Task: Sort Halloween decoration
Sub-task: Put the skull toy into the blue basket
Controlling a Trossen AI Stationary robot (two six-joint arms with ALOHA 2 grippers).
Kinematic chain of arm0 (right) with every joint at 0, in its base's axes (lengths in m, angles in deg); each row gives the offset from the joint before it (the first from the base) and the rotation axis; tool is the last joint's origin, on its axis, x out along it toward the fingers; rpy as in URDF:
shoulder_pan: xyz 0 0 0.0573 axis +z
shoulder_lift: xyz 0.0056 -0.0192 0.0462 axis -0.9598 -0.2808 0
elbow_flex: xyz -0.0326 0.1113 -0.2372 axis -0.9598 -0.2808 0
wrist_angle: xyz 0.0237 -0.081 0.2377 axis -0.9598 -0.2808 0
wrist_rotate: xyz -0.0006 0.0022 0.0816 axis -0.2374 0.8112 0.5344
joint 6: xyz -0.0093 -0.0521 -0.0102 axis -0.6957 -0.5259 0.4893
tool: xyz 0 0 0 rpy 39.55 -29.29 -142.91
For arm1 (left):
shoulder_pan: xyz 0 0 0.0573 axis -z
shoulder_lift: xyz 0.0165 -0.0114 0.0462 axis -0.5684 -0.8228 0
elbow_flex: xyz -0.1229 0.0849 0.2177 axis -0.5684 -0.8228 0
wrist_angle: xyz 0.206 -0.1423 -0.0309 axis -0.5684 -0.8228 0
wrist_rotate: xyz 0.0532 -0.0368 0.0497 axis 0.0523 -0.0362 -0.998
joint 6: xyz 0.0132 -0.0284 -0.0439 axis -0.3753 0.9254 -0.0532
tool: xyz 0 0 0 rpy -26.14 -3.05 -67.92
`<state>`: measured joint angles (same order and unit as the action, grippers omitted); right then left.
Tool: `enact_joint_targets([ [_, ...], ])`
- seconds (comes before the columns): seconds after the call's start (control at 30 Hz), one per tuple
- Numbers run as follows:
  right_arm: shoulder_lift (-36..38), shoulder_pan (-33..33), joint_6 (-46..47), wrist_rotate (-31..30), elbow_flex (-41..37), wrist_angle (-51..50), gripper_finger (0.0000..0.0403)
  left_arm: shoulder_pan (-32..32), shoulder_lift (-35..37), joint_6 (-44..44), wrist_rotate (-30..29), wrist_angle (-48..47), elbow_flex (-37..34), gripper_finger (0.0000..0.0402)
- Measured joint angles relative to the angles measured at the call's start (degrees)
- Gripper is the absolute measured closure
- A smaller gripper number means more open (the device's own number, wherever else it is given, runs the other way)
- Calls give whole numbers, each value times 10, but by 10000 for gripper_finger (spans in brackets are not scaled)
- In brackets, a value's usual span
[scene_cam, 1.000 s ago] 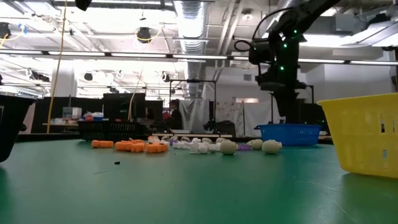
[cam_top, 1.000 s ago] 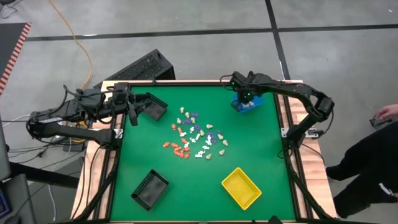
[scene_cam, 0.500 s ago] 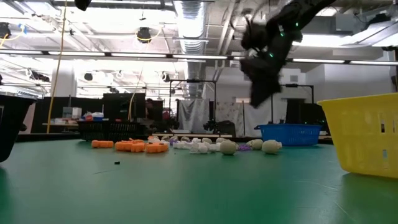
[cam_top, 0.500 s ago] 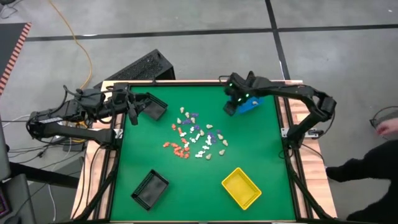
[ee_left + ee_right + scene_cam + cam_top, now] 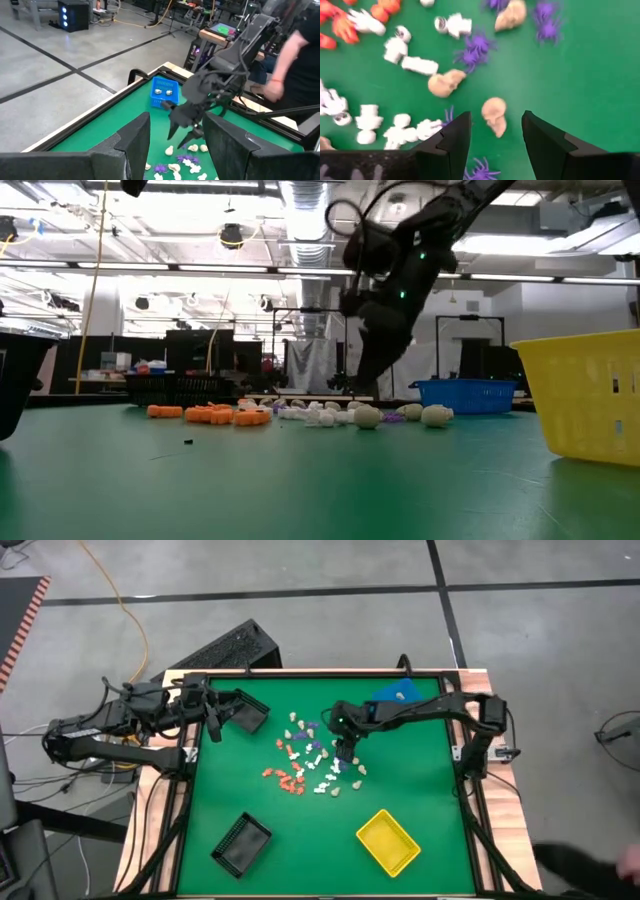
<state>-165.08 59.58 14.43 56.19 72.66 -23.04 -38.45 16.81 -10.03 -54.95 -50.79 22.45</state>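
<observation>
Dozens of tiny Halloween decoration pieces [image 5: 312,762] lie scattered at the middle of a green tabletop [image 5: 420,790] — orange, white, purple and beige, facing every which way, with no shared long axis. From the right wrist camera, a beige skull [image 5: 494,114] lies on its side just ahead of the fingers, among purple spiders and white skeleton bits. The right tool [image 5: 345,753] hangs over the cluster's right edge, jaws apart and empty. The left tool [image 5: 216,718] waits at the tabletop's left edge beside a black bin [image 5: 246,712], jaws apart, holding nothing. A blue bin [image 5: 395,693] sits at the far right, a yellow bin [image 5: 388,841] and a second black bin [image 5: 241,842] near the front. Grey concrete floor surrounds the tabletop — a workshop with ceiling lights lies behind. No writing is readable.
</observation>
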Motion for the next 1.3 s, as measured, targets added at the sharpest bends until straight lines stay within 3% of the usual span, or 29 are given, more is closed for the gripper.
enact_joint_targets([
  [0.33,-24,3,-11,0,0,53,202,0,0,1,1,-3,0,230],
  [0.87,-67,13,-5,-2,-2,53,204,0,-7,2,3,-3,0,230],
  [1.0,-70,14,-3,-21,-2,50,226,0,-10,5,2,-3,0,230],
  [1.2,-70,14,15,-29,-2,46,291,0,-10,10,1,-3,0,230],
  [1.3,-70,13,17,-32,-2,46,294,0,-10,10,1,-3,0,230],
])
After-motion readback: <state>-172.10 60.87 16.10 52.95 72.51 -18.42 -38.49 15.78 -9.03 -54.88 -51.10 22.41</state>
